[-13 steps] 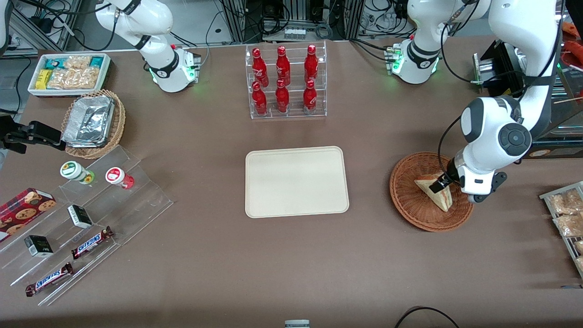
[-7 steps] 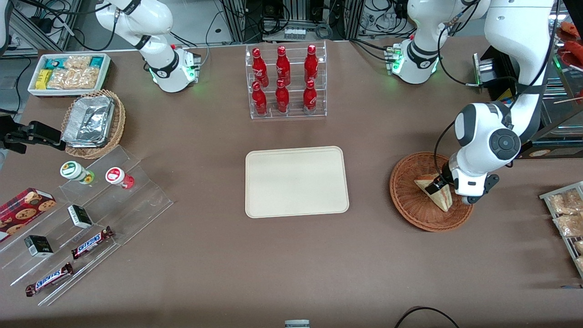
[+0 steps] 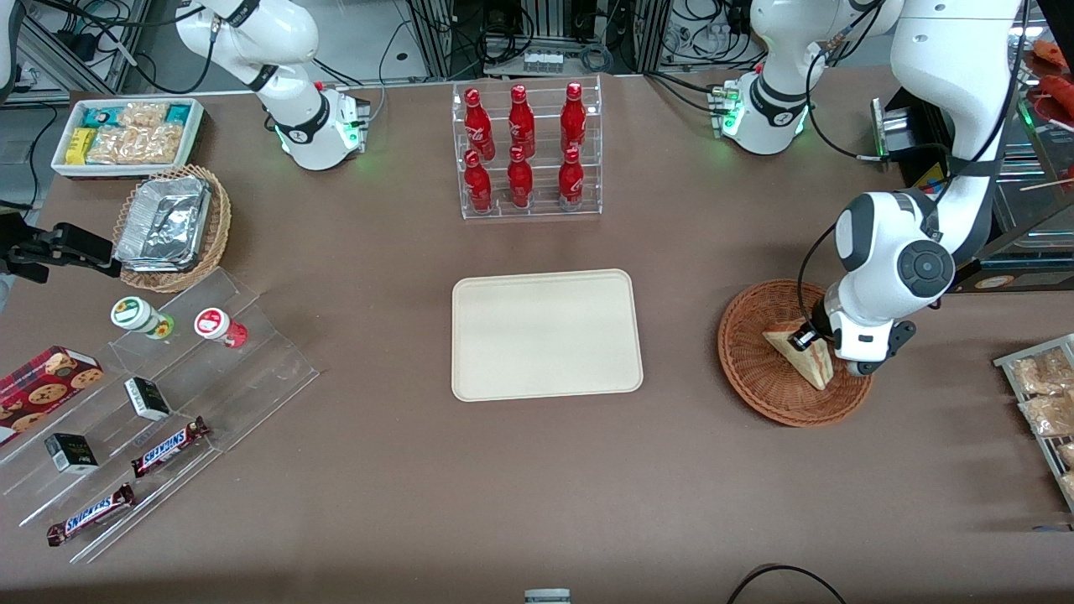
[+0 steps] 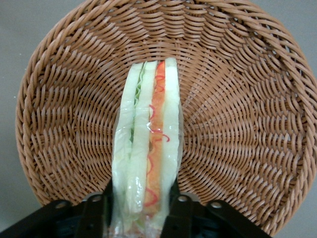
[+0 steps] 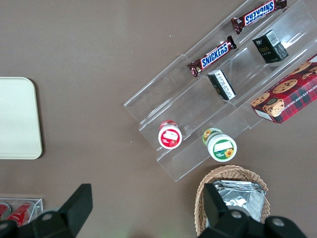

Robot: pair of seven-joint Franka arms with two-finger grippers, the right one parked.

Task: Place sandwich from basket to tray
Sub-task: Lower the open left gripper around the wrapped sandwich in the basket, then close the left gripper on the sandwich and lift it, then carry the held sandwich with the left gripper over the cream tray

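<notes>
Now the pincer [image 3: 807,340] is reaching down into the basket [image 3: 755,369], its fingers [image 4: 94,213] pressing both bread faces of the sandwich [image 4: 146,144], which is lying in the basket, well apart from the tray [image 3: 545,334] on the tabletop [image 3: 537,486].

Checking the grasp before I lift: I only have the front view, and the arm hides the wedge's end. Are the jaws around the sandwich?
Observer: Yes. In the left wrist view the gripper sits low in the basket, jaws pressed against both bread faces of the sandwich.
Operator: How is it lying?
Observer: On edge, with its filling strip facing the wrist camera and running straight out from between the jaws.
Operator: Is anything else in the basket under the arm?
Observer: Nothing that shows; only wicker is visible around the sandwich.
</notes>
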